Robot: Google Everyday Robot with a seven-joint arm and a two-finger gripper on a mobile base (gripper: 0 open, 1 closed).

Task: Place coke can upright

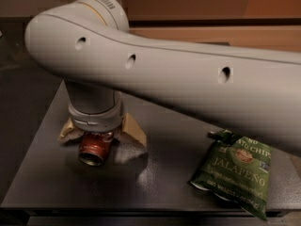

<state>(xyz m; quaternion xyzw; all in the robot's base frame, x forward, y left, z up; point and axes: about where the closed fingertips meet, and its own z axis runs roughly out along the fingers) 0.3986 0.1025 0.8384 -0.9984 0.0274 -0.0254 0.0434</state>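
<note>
The coke can (95, 149) lies on its side on the dark table (155, 182), left of the middle, with its silver end facing the front edge. Only its front half shows; the rest is hidden under my wrist. My gripper (101, 136) is directly above the can and points down. It is open, with one tan finger (69, 129) left of the can and the other tan finger (134, 131) to its right. Both fingers stand wider than the can, close to the tabletop.
A green jalapeño chip bag (235, 171) lies flat at the front right of the table. My thick grey arm (188, 84) spans the upper view and hides the back of the table. The table's front edge (141, 210) runs well below the can.
</note>
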